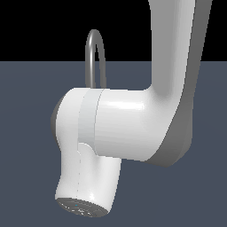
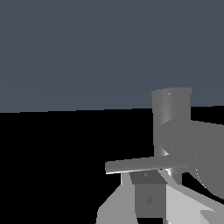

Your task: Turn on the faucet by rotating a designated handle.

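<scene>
The faucet [image 1: 94, 55] shows in the exterior view only as a thin grey arched spout loop, upper centre-left of the frame, behind the white robot arm [image 1: 133, 128]. In the wrist view its cylindrical base [image 2: 170, 111] is smooth grey metal, with the handle [image 2: 140, 165], a straight grey rod, jutting sideways just beside the gripper [image 2: 151, 192]. Whether the gripper is spread or pressed together cannot be told.
</scene>
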Controlling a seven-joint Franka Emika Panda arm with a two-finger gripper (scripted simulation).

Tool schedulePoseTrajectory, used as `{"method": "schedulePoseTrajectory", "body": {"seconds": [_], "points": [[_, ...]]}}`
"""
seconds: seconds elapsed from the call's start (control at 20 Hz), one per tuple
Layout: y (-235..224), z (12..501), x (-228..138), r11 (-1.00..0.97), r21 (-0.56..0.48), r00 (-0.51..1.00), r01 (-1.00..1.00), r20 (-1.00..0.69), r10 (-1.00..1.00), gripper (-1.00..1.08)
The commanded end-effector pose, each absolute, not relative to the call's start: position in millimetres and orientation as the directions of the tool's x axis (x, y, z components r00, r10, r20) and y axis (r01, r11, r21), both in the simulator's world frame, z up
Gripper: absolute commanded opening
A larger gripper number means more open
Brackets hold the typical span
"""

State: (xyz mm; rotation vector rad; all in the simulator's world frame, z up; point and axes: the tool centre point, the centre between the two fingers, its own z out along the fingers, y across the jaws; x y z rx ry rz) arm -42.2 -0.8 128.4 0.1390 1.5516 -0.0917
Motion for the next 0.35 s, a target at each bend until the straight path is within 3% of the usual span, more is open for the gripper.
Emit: {"method": "schedulePoseTrajectory", "body": {"seconds": [0.0, 0.3], "points": [[-5, 116, -42, 0.996, 0.013, 0.003, 0.085, -1.0, 0.013, -1.0], [-14, 103, -41, 0.997, 0.004, 0.0, 0.071, -1.0, 0.004, -1.0]]}}
